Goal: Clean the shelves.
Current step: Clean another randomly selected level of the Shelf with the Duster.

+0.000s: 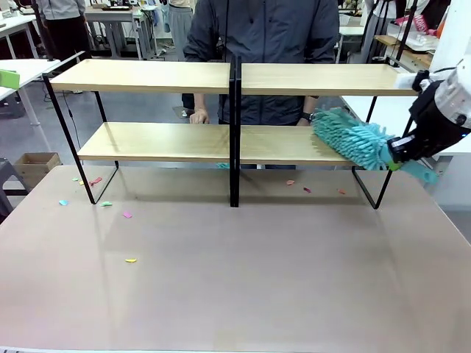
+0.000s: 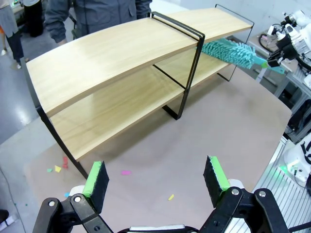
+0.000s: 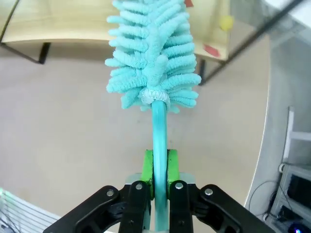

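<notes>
Dusting of the shelves [image 1: 147, 76] is, as I judge, somewhere in its middle and not finished. The shelves stand across the beige tabletop [image 1: 243, 279], and I take their black centre post [image 1: 234, 132] as my mark. My right gripper [image 3: 159, 165] is closed tight on the handle of a turquoise fluffy duster [image 1: 352, 140]. Its head lies on the lower board to the right of the post, near the end frame. My left gripper [image 2: 155, 177] has its jaws wide apart with nothing between them, and it hangs over the tabletop on the near side of the post. Both boards to the left of the post look bare, but a few coloured paper scraps [image 3: 210, 49] seem to lie on the lower board just beside the duster head. More scraps [image 1: 126, 215] are spread on the tabletop to the left of the post, near the shelf foot. So the right lower board is left to sweep. I can read no brand, label or writing on anything.
</notes>
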Motion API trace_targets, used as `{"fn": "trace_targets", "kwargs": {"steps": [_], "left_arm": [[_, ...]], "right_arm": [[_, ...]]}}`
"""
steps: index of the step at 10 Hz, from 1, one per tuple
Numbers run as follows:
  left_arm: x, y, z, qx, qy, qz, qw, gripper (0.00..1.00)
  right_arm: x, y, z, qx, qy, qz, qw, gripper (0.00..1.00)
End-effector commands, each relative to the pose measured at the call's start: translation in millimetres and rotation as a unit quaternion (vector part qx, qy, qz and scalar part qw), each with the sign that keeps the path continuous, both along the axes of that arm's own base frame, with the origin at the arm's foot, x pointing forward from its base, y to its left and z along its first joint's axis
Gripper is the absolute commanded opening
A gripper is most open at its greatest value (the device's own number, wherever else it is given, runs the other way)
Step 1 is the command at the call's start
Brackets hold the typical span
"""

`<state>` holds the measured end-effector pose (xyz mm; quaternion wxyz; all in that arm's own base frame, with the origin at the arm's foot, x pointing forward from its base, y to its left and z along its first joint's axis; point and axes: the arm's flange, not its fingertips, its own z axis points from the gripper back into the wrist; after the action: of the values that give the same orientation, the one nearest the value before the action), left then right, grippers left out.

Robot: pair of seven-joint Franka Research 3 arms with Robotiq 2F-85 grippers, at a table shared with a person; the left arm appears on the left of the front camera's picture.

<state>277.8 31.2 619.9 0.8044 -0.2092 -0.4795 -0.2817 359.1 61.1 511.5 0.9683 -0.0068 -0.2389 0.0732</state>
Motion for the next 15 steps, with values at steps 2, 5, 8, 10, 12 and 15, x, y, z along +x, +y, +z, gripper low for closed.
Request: {"fn": "trace_targets", "kwargs": {"steps": [2,5,8,10,12,15], "left_arm": [[1.7,-0.3,-0.3,-0.004,-0.001,-0.004,1.000,1.00],[1.7,-0.3,-0.3,-0.004,-0.001,-0.004,1.000,1.00],[1.7,-0.3,-0.3,-0.004,-0.001,-0.004,1.000,1.00],[1.7,-0.3,-0.3,-0.004,-0.001,-0.004,1.000,1.00],[1.7,-0.3,-0.3,-0.004,-0.001,-0.004,1.000,1.00],[1.7,-0.3,-0.3,-0.004,-0.001,-0.004,1.000,1.00]], "right_arm": [[0.0,0.0,0.0,0.000,0.000,0.000,1.000,0.13],[0.0,0.0,0.0,0.000,0.000,0.000,1.000,0.13],[-18.8,-8.2,0.0,-0.074,-0.018,-0.061,0.995,0.13],[-35.8,-4.2,-5.1,-0.134,-0.037,-0.112,0.984,0.13],[-44.5,2.9,-2.1,-0.127,-0.118,-0.103,0.979,0.13],[-43.4,5.4,-4.5,-0.074,-0.065,-0.024,0.995,0.13]]}}
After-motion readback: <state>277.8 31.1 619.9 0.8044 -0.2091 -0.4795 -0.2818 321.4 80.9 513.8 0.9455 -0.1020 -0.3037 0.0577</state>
